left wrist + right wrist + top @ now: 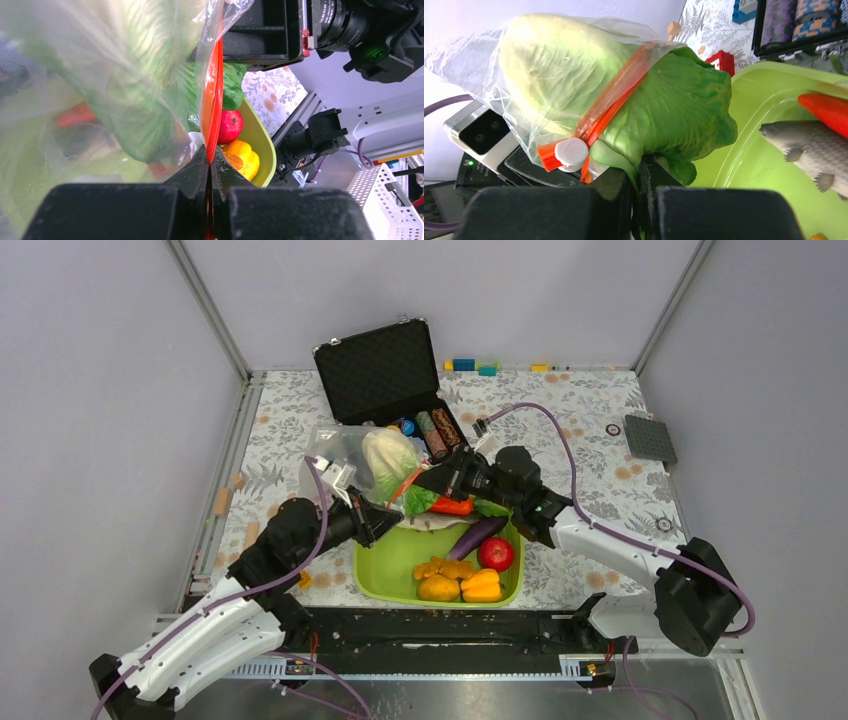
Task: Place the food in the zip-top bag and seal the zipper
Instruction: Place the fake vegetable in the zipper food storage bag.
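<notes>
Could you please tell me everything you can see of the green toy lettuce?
The green toy lettuce looks like veined moulded plastic, pale yellow-green at one end, deeper green at its ruffled end. The pale half sits inside the clear plastic zip-top bag; the ruffled half sticks out of its mouth. The orange-red zipper strip lies across its middle. The right claw is shut on its lower leafy edge.
</notes>
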Controlling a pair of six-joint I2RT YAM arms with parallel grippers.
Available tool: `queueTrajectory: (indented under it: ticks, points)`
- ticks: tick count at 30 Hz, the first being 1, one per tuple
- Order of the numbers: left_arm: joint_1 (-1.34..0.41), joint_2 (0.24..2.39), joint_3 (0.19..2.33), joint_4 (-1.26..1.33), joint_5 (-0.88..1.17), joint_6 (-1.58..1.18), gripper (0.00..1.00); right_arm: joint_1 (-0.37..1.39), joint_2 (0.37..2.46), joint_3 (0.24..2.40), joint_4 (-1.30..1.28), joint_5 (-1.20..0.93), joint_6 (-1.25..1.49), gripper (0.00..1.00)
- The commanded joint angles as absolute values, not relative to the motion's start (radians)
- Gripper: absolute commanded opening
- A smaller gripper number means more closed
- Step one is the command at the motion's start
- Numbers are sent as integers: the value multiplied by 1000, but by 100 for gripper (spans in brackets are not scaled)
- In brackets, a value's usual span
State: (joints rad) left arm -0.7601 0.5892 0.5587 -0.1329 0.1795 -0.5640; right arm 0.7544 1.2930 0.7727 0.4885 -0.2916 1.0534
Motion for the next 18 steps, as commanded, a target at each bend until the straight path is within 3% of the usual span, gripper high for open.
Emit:
queueTrajectory:
  ticks: [1,9,18]
  points:
    - [-763,613,609,-65,227,-616,0,750,1261,813,574,-178,884,0]
    - [-762,786,821,-80,243,-532,0,916,1276,904,401,-37,435,0]
    - [-762,869,766,-37,475,-503,0,923,1266,897,479,-5,510,0]
